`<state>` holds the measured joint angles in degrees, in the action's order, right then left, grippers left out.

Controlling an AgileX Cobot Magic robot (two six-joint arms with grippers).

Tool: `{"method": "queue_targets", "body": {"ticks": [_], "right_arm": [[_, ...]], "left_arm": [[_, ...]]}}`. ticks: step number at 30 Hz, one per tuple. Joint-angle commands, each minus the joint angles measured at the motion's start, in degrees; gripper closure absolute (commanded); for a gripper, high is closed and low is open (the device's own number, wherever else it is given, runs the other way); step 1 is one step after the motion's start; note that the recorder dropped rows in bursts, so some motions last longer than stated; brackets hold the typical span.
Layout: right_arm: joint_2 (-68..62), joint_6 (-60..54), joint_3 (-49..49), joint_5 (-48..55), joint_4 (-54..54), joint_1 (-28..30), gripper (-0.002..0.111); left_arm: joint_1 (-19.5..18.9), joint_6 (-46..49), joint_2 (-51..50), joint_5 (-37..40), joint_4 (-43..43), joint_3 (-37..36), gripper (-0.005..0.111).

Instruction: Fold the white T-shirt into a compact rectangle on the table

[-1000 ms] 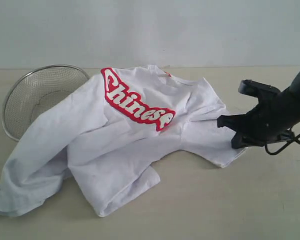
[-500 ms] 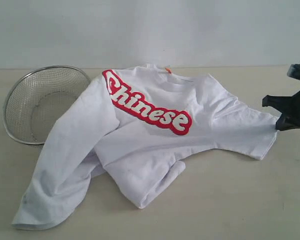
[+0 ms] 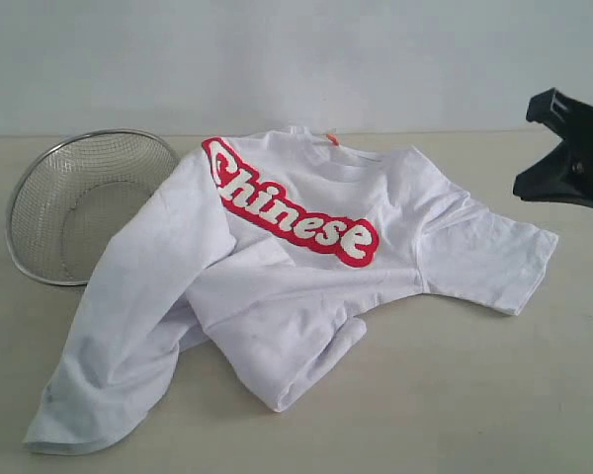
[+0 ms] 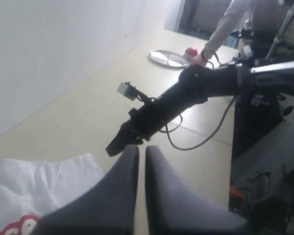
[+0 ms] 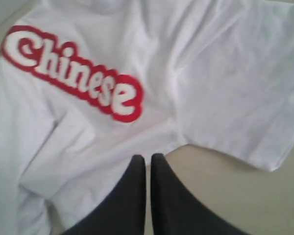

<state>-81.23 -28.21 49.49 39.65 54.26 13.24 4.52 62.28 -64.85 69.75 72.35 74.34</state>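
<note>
The white T-shirt lies crumpled on the table, red "Chinese" band facing up and orange neck tag at the far edge. One sleeve is spread flat to the right; the lower body is bunched and folded under at the left and front. My right gripper hangs shut and empty above the table, up and right of that sleeve. In the right wrist view it hovers over the shirt. My left gripper is shut on nothing and does not show in the exterior view.
A round wire-mesh basket stands at the left, touching the shirt's side. The left wrist view shows the right arm over the table, a round metal dish far off, a person's arm and dark equipment at the table's side.
The right gripper dragged the sleeve to the right, shifting and spreading the shirt, then let go and rose up and away. The sleeve now lies flat on the table.
</note>
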Motion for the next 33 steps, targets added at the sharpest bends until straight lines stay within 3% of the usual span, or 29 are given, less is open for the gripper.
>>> {"method": "queue_targets", "body": {"ticks": [1,10,20,33], "right_arm": [[9.72,2.23,-1.43,6.57,0.64,-3.7,0.108],[15.45,6.62,-1.43,14.2,-2.05,-12.42,0.108],[15.34,7.3,-1.53,7.5,-3.11,-20.93,0.108],[10.4,6.7,-1.53,0.64,-14.4,-21.92,0.108]], "left_arm": [[0.1,2.59,0.47,0.21,8.01,-2.14,0.102],[0.21,1.61,2.23,0.21,7.73,-8.36,0.102],[0.21,2.84,9.18,0.21,7.07,-9.16,0.102],[0.21,-0.48,13.15,0.21,7.07,-21.47,0.102]]}}
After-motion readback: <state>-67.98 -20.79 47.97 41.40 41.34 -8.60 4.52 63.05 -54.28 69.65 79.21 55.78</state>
